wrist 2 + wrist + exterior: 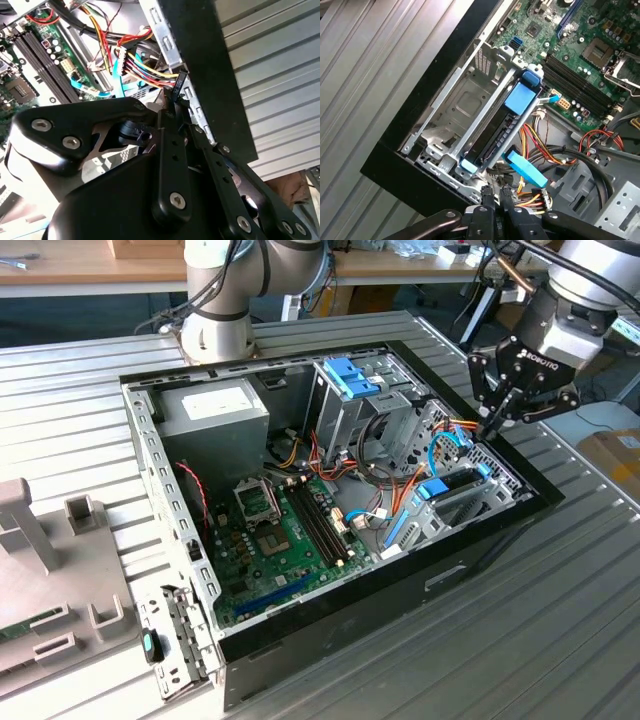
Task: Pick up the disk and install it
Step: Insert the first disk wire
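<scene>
Disk point(460, 483) is seated on edge in the metal drive bay point(470, 502) at 3 o'clock inside the open PC case point(300, 640), exterior view. Its blue carrier rail faces up, and nothing is gripping it. The first wrist view shows the disk point(496, 136) slotted between the bay point(455, 100) rails, with a blue tab at each end. Gripper point(495, 426) hangs at 1 o'clock of the disk, over the case rim, with the claw pressed together and clear of the disk. In both wrist views the gripper point(494, 197) point(174, 109) tips sit just beside the coloured cable bundle point(535, 195) point(145, 70) and its black connector; can't tell if they touch it. Motherboard point(285, 540) is at 8 o'clock of the disk. The upright drive cage point(350, 410) with its blue bracket is at 12 o'clock in the case, and the power supply point(215, 410) is at 10 o'clock. The case sits on a ribbed metal table point(560, 620).
</scene>
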`<move>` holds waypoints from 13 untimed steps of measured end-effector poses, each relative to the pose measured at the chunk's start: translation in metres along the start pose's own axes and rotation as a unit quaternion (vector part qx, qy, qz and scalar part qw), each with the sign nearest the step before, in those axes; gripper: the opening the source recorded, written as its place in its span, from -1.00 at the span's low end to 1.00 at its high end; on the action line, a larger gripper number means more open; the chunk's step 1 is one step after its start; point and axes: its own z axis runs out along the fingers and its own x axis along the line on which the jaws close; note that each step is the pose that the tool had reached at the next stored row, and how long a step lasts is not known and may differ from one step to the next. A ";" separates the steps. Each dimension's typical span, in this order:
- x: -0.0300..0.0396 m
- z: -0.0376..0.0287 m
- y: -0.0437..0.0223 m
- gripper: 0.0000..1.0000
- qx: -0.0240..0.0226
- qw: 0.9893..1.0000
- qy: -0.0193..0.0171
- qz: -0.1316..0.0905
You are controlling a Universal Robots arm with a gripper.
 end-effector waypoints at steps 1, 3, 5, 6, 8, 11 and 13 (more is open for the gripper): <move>-0.0006 0.0000 0.0009 -0.65 0.000 1.000 0.000 0.006; -0.0007 0.0000 0.0010 -0.65 -0.001 1.000 0.000 0.028; -0.0007 0.0000 0.0010 -0.65 -0.001 0.998 0.001 0.060; -0.0007 0.0000 0.0010 -0.65 -0.002 0.997 0.001 0.077; -0.0007 -0.0001 0.0010 -0.65 -0.002 0.996 0.001 0.090; -0.0005 0.0000 0.0011 -0.65 0.004 0.996 -0.009 0.091; -0.0003 0.0000 0.0013 -0.65 0.008 0.995 -0.017 0.096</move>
